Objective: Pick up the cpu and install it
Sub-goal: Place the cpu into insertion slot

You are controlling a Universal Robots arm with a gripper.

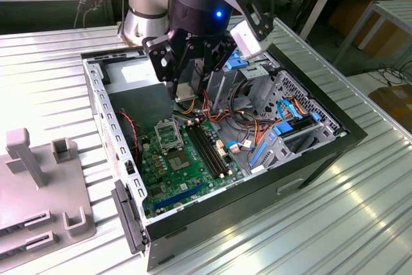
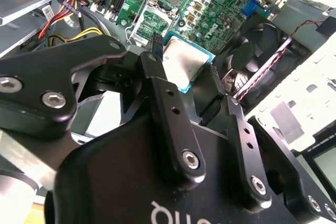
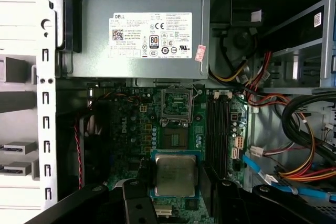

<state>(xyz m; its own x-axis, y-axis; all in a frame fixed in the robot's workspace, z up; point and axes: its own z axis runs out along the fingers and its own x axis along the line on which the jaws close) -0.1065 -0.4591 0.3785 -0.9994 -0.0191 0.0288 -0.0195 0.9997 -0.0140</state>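
Gripping the small, flat, square cpu with a silvery-grey metal top [image 3: 175, 175] by two opposite edges, jaws closed snugly on it. Hovering over the green motherboard [image 3: 131, 129] inside the open grey-and-black metal computer case [image 1: 96, 107]. Best kept level, squared to the open square metal socket [image 3: 176, 103] and lowered straight, with no scraping. Worth minding: long black memory slots [image 3: 218, 129] just beside, loose red, yellow and black cables [image 3: 252, 85] near, large grey power-supply box [image 3: 136, 35] beyond. All set on a ribbed metal desk [image 1: 51, 62].
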